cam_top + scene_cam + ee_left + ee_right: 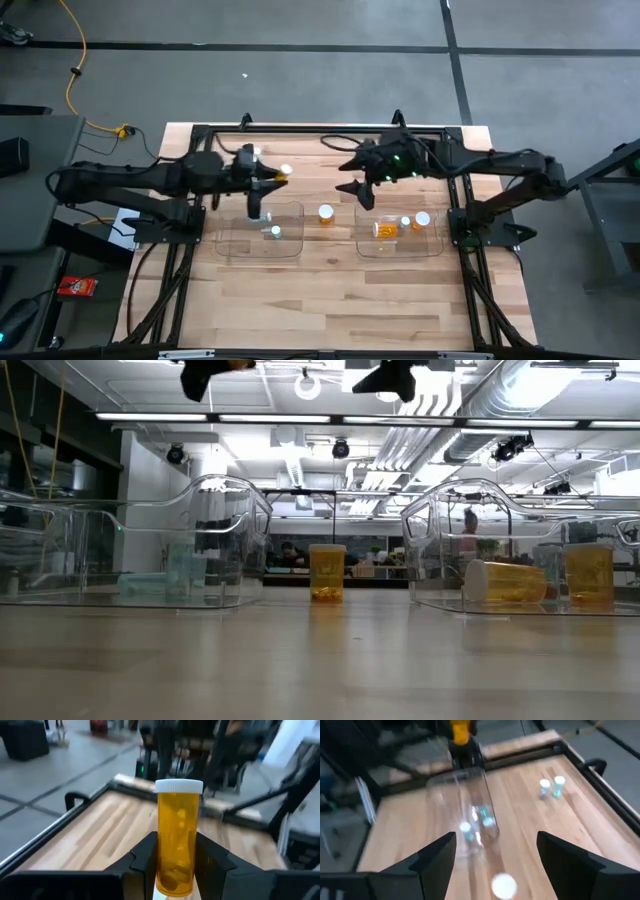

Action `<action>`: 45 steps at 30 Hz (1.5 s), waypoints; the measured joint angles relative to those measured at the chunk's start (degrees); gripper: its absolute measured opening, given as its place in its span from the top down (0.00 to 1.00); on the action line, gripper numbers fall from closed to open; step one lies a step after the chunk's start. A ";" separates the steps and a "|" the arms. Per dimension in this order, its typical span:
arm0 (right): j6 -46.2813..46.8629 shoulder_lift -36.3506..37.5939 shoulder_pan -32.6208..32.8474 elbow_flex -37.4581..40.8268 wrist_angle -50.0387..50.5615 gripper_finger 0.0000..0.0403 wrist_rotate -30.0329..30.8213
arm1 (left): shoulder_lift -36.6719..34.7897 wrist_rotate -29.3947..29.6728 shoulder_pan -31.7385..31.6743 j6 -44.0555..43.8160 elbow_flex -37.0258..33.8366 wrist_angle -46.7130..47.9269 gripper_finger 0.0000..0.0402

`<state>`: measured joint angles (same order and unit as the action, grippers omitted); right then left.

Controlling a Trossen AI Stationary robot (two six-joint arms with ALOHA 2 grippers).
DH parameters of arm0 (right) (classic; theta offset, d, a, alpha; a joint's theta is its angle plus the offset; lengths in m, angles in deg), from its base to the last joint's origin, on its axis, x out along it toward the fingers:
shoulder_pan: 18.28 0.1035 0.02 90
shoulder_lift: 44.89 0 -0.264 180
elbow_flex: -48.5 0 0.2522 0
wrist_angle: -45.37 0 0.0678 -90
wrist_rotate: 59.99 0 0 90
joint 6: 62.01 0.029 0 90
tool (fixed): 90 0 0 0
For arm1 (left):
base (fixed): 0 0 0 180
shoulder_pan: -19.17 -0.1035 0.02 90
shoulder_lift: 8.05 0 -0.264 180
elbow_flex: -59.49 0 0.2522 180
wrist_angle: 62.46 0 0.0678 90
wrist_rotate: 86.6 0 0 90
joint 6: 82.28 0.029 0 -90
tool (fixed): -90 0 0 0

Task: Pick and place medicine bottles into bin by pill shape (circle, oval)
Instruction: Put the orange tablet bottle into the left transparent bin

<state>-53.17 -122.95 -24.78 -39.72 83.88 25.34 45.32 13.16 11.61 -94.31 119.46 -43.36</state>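
1. Left gripper (175, 862): jaws closed narrow on an amber bottle (176, 840), held by its lower body, white cap clear of the fingers, loose pills visible inside. In the high view the gripper (275, 178) hangs above the table just behind the left bin (262, 232).
2. Right gripper (495, 855): jaws spread wide, nothing between them. In the high view it (352, 178) hovers behind the right bin (400, 236), near the table's middle.
3. Left bin, clear plastic: holds pale teal bottles (275, 232); the low view shows them grouped on the bin floor (170, 575).
4. Right bin, clear plastic: holds amber bottles, one lying on its side (505, 582), one upright (588, 575).
5. Loose stock: one amber bottle upright on the bare wood between the two bins (326, 213); two small teal bottles near the table's left rear, seen from the right wrist (552, 786).
6. Step in hand, as judged: the left arm carries a picked bottle; pill shape not legible here.
7. Next move calls for: carrying that bottle over the bin matching its pills, lowering inside the walls, then releasing. The empty right gripper is well placed for the bottle between the bins.
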 joint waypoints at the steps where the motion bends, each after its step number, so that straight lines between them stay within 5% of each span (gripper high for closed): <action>1: 1.39 1.60 0.08 3.36 -4.01 0.33 -0.02 | -1.49 -0.06 0.52 -0.26 -1.89 -3.09 0.77; 7: 11.67 7.23 2.45 21.51 -35.02 0.33 1.02 | -6.20 -0.04 3.78 -3.18 -12.72 -20.37 0.77; 11: 11.89 7.58 4.14 26.91 -46.15 0.33 1.01 | -6.28 -0.02 4.82 -3.85 -15.47 -25.87 0.77; 31: 8.68 7.56 5.16 27.60 -47.50 0.33 1.08 | -6.06 -0.89 4.96 -2.81 -15.47 -25.99 0.77; 37: 8.68 7.56 5.16 27.60 -47.17 0.33 1.08 | -6.04 -7.45 6.12 -5.28 -12.45 -7.70 0.77; 45: 8.68 7.56 5.16 27.60 -46.61 0.33 1.08 | -4.22 -5.65 12.01 -11.22 -12.08 26.31 0.77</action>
<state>-44.49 -115.39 -19.62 -12.11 37.28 26.41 41.11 7.51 23.62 -105.53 107.37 -17.05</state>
